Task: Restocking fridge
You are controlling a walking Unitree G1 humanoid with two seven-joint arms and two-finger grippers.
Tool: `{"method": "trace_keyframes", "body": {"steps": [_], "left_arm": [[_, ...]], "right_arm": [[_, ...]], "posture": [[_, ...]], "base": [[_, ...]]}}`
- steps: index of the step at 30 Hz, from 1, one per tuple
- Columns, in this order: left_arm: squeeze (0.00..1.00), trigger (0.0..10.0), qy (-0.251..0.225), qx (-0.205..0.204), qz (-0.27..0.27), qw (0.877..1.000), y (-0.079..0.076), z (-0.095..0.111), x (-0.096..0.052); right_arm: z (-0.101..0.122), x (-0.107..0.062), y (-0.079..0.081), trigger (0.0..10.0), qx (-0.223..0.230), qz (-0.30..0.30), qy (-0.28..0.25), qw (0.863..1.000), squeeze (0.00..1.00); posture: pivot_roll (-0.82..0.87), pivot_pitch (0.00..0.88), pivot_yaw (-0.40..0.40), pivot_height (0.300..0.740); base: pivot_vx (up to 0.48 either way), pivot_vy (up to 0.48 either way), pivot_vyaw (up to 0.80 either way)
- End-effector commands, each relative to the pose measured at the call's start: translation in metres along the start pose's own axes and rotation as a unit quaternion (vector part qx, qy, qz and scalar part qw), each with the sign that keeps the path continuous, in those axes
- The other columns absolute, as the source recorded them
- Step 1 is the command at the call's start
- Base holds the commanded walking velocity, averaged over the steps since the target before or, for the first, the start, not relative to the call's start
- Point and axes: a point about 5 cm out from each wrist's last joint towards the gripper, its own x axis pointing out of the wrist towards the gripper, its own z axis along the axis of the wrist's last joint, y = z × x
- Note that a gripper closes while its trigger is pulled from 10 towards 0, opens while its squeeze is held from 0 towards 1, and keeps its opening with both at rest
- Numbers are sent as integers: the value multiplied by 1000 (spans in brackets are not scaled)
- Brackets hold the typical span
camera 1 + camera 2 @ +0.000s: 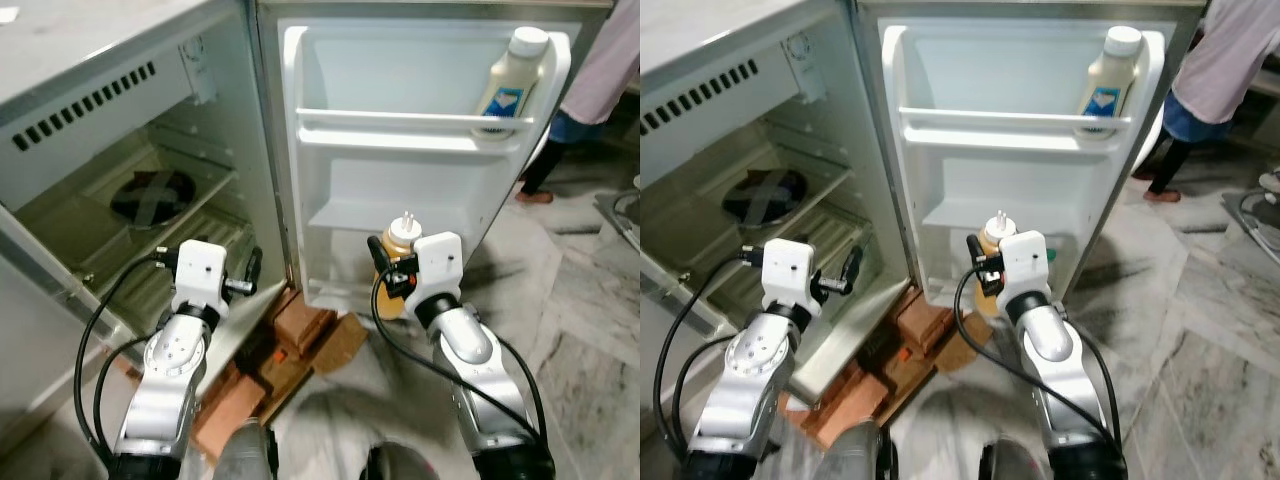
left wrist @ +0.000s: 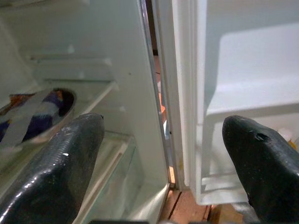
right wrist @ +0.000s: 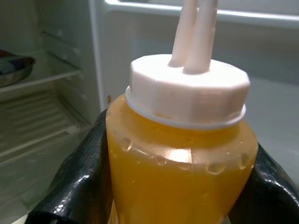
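the fridge (image 1: 120,120) fills the upper left of the frame with its cabinet open, a glass shelf in the middle and a dark bowl (image 1: 152,197) sitting on it. the fridge door (image 1: 330,70) stands swung wide across the upper centre, white inside, with a top rack and a lower pocket. a pale sauce bottle (image 1: 510,82) with a blue label stands upright at the far end of that top rack, in the upper right. a person (image 1: 600,80) in a pink top stands past the door at the right edge. bricks (image 1: 300,335) lie under the fridge base, low in the centre.

the right claw (image 1: 392,283), in the lower centre, is clamped on an orange squeeze bottle (image 1: 400,238) with a white twin-nozzle cap; in the right wrist view the black fingers (image 3: 79,182) press its sides and the bottle is upright. it hangs just in front of the lower part of the door, near the pocket, not yet resting on anything.

the left claw (image 1: 250,272), lower left, is spread wide and holds nothing, aimed at the gap between cabinet and door hinge.

judging from this, the step in hand is carrying the orange bottle to its place in the door. the next move likely calls for easing it forward and over the lip of a rack, keeping it upright, then setting its base down before letting go; the tall nozzles may need clearance under the rack above.
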Motion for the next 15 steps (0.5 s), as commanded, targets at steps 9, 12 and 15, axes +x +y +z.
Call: {"method": "trace_keyframes", "body": {"steps": [9, 12, 15], "left_arm": [[0, 10000, -4, 1, -19, 1000, 0, 2, 0], [0, 10000, -6, 1, -21, 1000, 0, 3, 0], [0, 10000, -8, 1, -22, 1000, 0, 3, 0]], "right_arm": [[4, 1, 1, 10000, -1, 3, -8, 1000, 0], [5, 1, 0, 10000, -2, 2, -8, 1000, 0], [5, 2, 0, 10000, -2, 2, -10, 1000, 0]], "posture": [[39, 97, 20, 661], [38, 97, 19, 661], [38, 98, 18, 661]], "base": [[0, 0, 0], [0, 0, 0], [80, 0, 0]]}}
